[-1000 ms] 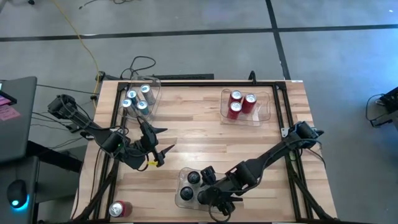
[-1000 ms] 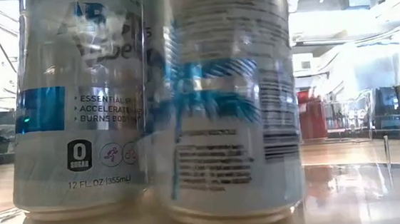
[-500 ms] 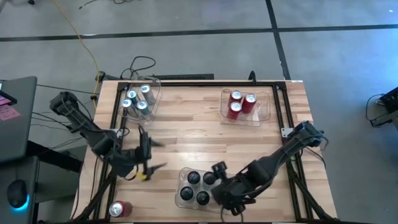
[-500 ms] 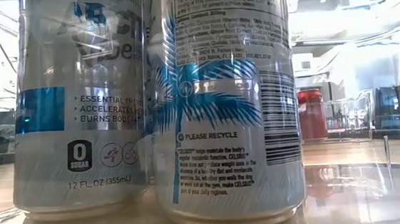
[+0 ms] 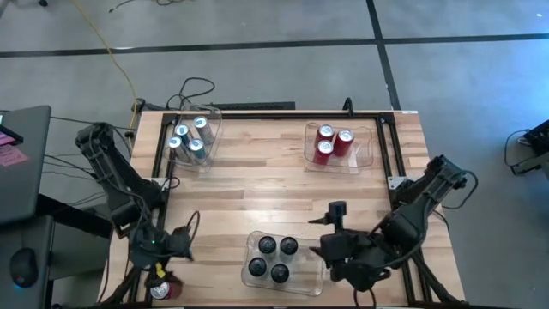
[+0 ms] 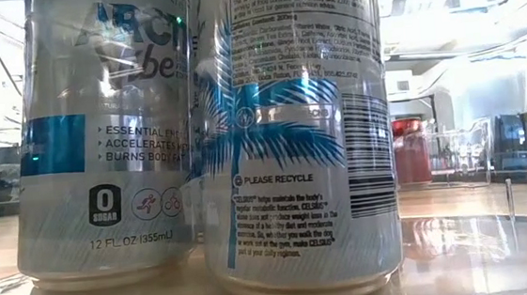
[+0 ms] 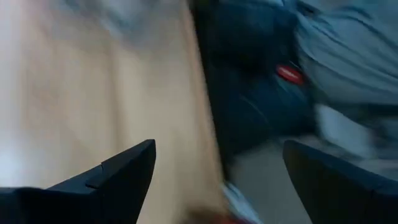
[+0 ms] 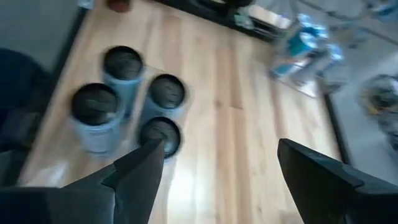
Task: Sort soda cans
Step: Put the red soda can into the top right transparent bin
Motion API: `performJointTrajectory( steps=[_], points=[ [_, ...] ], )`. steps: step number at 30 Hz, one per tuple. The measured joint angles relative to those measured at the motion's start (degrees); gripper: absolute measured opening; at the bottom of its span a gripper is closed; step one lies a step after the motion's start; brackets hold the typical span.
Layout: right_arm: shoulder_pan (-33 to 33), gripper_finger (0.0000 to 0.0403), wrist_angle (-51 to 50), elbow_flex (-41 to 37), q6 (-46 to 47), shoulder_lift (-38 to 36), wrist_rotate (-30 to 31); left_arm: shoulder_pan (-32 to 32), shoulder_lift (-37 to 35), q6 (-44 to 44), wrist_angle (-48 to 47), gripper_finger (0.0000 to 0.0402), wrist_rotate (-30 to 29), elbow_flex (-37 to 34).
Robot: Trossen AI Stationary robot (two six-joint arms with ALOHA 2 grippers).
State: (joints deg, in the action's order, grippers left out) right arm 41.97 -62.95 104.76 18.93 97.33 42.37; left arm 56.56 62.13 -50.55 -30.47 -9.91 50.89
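The fourth black can [image 5: 288, 246] is now released; the right claw [image 5: 336, 230], spread, is withdrawn. The left claw [image 5: 176, 249], spread, is brought over the last red can [image 5: 166, 288], lower left.

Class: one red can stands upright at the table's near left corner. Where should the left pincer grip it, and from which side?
Grip the red can across the middle of its round body, coming down from above. It stands upright, so its curved sides face the open left pincer, which is close beside it.
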Motion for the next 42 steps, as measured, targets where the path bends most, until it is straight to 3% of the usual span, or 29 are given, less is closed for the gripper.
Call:
performJointTrajectory(
  steps=[4, 13, 25, 35, 42],
  points=[
    [-0.16, 0.0329, 0.03, -4.14, 4.34, -0.88, 4.3, 1.05, 0.0, -9.85, -1.44, 0.0347, 12.12, 0.0],
    [-2.05, 0.0329, 2.38, -10.73, 9.72, -0.64, 5.66, 1.9, 0.0, -27.14, -4.56, 0.0338, 21.75, 0.02],
    [-3.11, 0.0329, 4.07, -14.85, 9.56, -0.63, 6.77, 4.64, 0.0, -52.74, -5.01, 0.0338, 21.65, 0.04],
    [1.3, 0.0329, 6.94, -17.76, 12.24, -0.58, 7.1, 11.8, 1.92, -71.82, -5.16, 0.0338, 20.08, 0.08],
    [4.35, 0.0329, 6.93, -18.68, 17.06, -0.58, 7.51, 12.69, 4.14, -73.55, -5.4, 0.0338, 17.68, 0.37]
  ],
)
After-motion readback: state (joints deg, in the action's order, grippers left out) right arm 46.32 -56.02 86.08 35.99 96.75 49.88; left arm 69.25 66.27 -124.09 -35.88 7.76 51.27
